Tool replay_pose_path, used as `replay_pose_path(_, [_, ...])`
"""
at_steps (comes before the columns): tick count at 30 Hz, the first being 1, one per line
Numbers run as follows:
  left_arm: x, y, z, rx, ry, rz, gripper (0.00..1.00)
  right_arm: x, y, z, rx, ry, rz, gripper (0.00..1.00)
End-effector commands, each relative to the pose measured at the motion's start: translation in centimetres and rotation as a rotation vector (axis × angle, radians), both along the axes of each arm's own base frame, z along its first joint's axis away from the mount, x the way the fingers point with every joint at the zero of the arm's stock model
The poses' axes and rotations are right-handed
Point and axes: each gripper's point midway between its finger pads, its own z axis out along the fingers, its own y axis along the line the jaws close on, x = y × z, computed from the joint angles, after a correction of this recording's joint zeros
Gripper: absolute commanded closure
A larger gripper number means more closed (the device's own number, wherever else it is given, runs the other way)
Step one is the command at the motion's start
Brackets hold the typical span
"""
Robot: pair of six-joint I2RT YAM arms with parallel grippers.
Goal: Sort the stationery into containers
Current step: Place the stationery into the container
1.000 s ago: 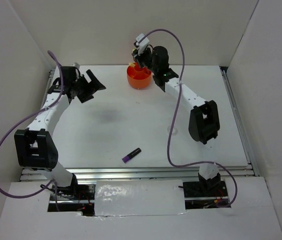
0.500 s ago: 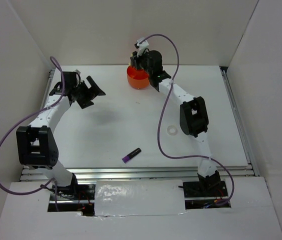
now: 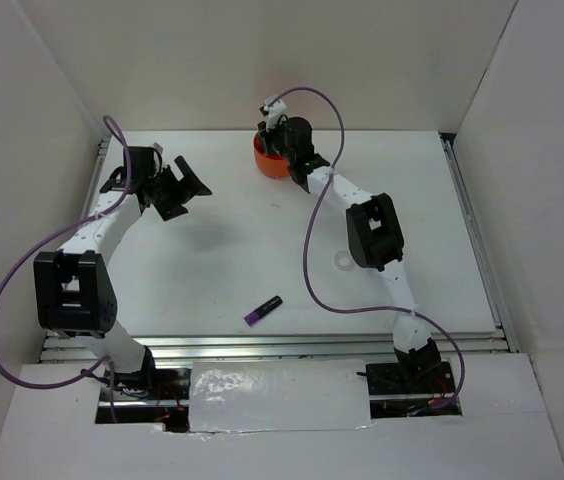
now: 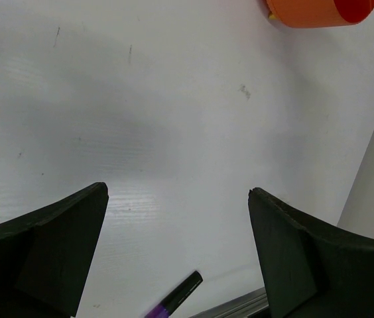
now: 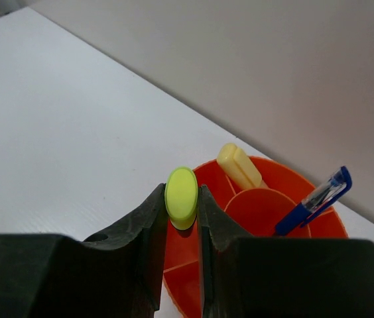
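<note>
Placing step: my right gripper [image 5: 182,199] pinches the yellow highlighter [image 5: 182,189] over the near compartments of the orange organiser [image 5: 261,211], so next I must lower and release it; the left gripper [image 4: 177,199] hangs spread and empty, the purple highlighter [image 3: 262,311] lying on the table [image 3: 412,200].

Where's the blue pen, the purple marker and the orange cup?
blue pen [image 5: 313,202]: right wrist view, middle of its barrel.
purple marker [image 3: 263,309]: top view, middle of its body.
orange cup [image 4: 310,14]: left wrist view, its outer wall.
</note>
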Motion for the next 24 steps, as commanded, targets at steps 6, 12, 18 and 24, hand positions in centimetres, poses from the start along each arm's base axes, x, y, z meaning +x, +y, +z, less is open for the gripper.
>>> replay_pose_path(6, [-0.5, -0.4, 0.8, 0.101, -0.101, -0.131, 0.01, 0.2, 0.9, 2.6, 0.016, -0.105, -0.045, 0.80])
replay_pose_path(12, [-2.3, -1.8, 2.8, 0.241, -0.301, -0.360, 0.03, -1.5, 1.0, 6.3, 0.060, -0.103, -0.014, 0.35])
replay_pose_path(18, [-7.6, -5.3, 2.5, 0.336, -0.447, -0.690, 0.17, -6.7, -1.2, 14.8, 0.158, -0.136, 0.037, 0.32])
replay_pose_path(24, [-15.2, -12.0, -1.6, 0.528, -0.494, -1.044, 0.18, -15.2, -8.9, 21.8, 0.197, -0.110, -0.014, 0.32])
